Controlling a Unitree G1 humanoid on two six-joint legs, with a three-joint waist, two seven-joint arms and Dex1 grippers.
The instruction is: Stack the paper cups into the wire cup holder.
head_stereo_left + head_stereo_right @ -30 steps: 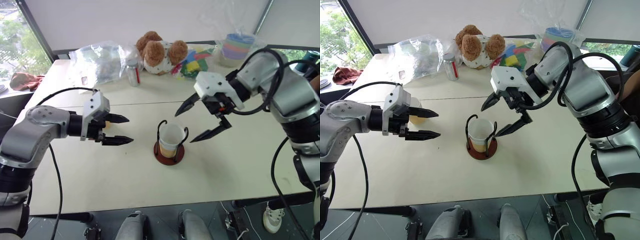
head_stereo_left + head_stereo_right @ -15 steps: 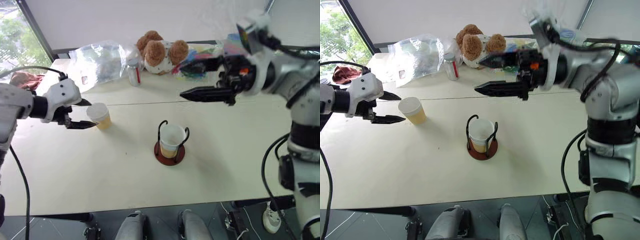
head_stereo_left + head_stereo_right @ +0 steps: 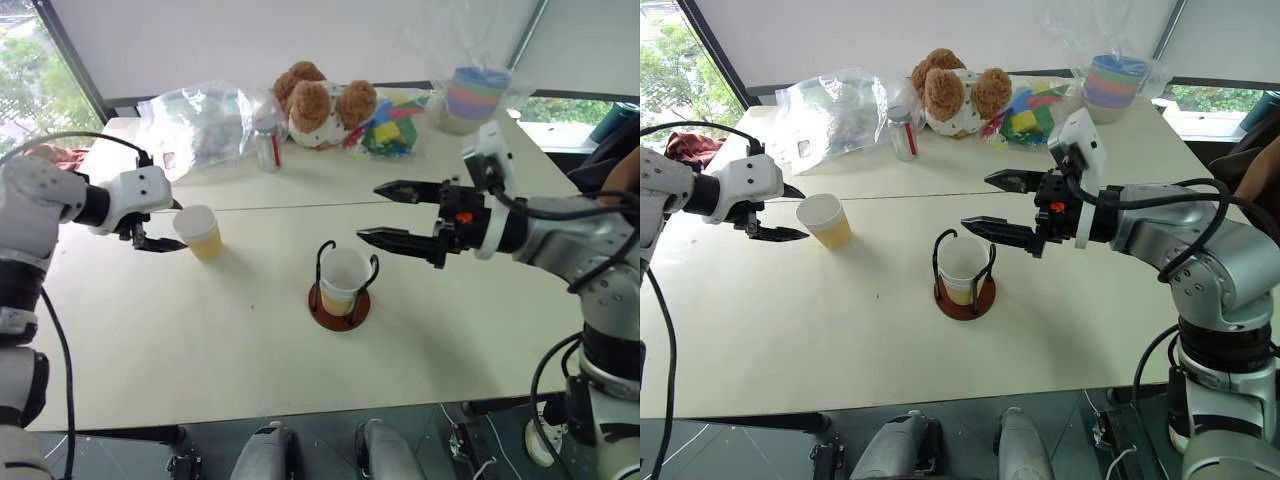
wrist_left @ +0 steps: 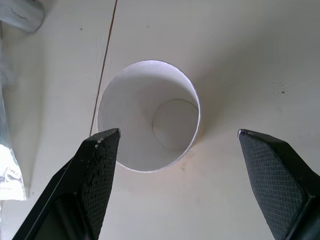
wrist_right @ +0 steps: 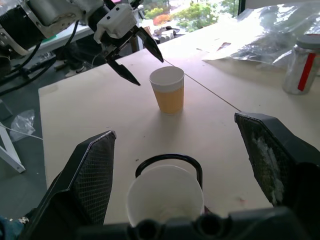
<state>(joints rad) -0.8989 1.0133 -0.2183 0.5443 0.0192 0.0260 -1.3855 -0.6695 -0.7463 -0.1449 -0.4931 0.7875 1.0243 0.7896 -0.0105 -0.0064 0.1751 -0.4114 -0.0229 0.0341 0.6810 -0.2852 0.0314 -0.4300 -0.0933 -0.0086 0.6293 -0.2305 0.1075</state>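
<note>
A: Status on the cups?

B: One paper cup (image 3: pixel 200 232) stands upright on the tabletop (image 3: pixel 200 340), loose, on my left side, just by the seam line. My left tool (image 3: pixel 165 225) is right beside it, fingers spread wide. From the left wrist view the cup (image 4: pixel 148 115) sits between the two fingers (image 4: pixel 100 165), nearer one of them; can't tell if that one touches the rim. Not gripped.

A: Holder?

B: The wire cup holder (image 3: pixel 338 305) is mid-tabletop, reddish-brown base, black loops up. A cup (image 3: pixel 344 280) is already seated in it, upright, white inside showing (could be more than one nested, can't tell from here).

A: Right side?

B: My right tool (image 3: pixel 385 212) hangs in the air above and to the right of the holder, pointing roughly level toward my left. Fingers wide apart, nothing between them. Right wrist view looks over the holder's cup (image 5: pixel 165 197) straight to the loose cup (image 5: pixel 168 90) and the left tool (image 5: pixel 134 62) beyond it.

A: Anything else on the tabletop?

B: Far edge: a teddy bear (image 3: pixel 322 102), a crumpled clear plastic bag (image 3: pixel 200 122), a small jar (image 3: pixel 266 146), coloured blocks (image 3: pixel 385 130), and a wrapped pastel cup stack (image 3: pixel 472 97). All well apart from the holder.
</note>
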